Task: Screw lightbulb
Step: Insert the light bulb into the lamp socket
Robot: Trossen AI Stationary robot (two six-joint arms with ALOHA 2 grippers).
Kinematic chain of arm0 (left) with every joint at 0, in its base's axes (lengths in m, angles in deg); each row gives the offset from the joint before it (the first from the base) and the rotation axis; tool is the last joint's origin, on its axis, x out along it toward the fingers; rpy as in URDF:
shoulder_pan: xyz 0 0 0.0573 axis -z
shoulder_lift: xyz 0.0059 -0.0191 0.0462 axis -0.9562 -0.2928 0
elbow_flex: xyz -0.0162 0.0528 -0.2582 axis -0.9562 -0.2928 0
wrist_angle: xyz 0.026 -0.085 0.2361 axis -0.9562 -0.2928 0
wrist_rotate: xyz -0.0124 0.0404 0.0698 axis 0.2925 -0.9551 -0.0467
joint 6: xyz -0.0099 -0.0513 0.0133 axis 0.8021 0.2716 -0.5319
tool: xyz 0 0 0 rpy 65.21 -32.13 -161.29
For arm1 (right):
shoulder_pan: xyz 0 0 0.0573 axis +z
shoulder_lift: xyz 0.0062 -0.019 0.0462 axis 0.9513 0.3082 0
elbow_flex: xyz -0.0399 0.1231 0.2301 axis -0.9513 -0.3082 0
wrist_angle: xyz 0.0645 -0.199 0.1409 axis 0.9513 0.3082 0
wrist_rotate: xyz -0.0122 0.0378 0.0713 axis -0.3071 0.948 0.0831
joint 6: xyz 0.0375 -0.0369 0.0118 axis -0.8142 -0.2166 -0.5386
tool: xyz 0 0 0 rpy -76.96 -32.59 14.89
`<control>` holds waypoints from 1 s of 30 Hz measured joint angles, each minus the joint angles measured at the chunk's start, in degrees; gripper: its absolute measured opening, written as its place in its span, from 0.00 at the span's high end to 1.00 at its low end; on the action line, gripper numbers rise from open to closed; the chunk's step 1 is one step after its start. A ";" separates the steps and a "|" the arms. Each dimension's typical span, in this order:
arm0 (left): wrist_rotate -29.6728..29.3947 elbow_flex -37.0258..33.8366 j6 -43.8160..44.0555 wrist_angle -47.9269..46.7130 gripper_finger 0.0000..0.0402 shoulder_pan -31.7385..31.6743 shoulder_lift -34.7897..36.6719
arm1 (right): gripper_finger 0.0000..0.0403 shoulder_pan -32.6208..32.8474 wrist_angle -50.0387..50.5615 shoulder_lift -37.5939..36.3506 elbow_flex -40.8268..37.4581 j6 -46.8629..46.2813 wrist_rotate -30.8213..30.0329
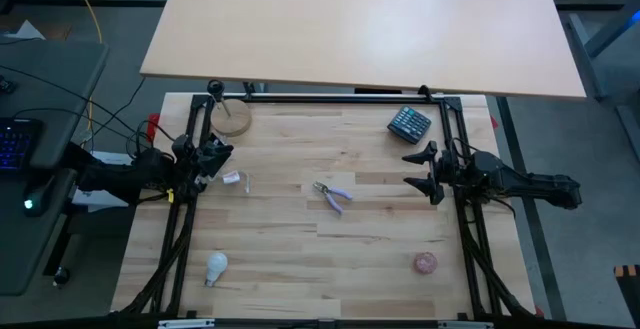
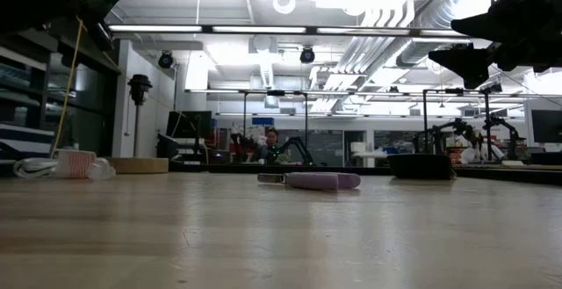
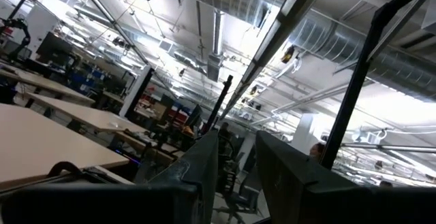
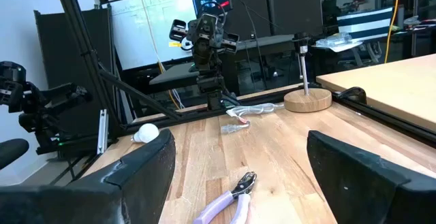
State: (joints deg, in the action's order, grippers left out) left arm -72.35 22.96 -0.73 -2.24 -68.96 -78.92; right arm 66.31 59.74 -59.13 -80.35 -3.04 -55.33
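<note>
Lightbulb [image 1: 216, 265] lies untouched on tabletop [image 1: 330, 259], well apart from wooden socket stand [image 1: 233, 118]; left pincer [image 1: 213, 156] narrowly parted, empty; right pincer [image 1: 424, 174] spread, empty; screwing not begun.

Count of things on the tabletop [image 1: 300, 269]

One lightbulb [image 1: 216, 265], one pair of pliers [image 1: 333, 195], one calculator [image 1: 409, 124], one pinkish ball [image 1: 426, 262], one wooden disc with a stem [image 1: 232, 118], one coiled white cable [image 1: 232, 178]; two arms.
</note>
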 joint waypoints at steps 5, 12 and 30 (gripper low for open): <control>0.00 0.00 -0.02 -0.14 0.77 0.00 -0.02 | 0.21 0.00 0.00 0.00 0.00 0.00 0.00; 0.48 0.00 0.02 -0.14 0.77 0.00 0.00 | 0.21 0.00 0.00 0.00 0.01 0.00 0.00; 0.58 1.60 6.76 1.52 0.77 -0.28 -1.68 | 0.21 0.00 0.00 0.00 0.02 0.00 0.00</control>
State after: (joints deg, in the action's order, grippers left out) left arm -71.77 24.57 6.03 -0.72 -69.25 -80.60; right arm 66.31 59.74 -59.13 -80.33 -3.04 -55.33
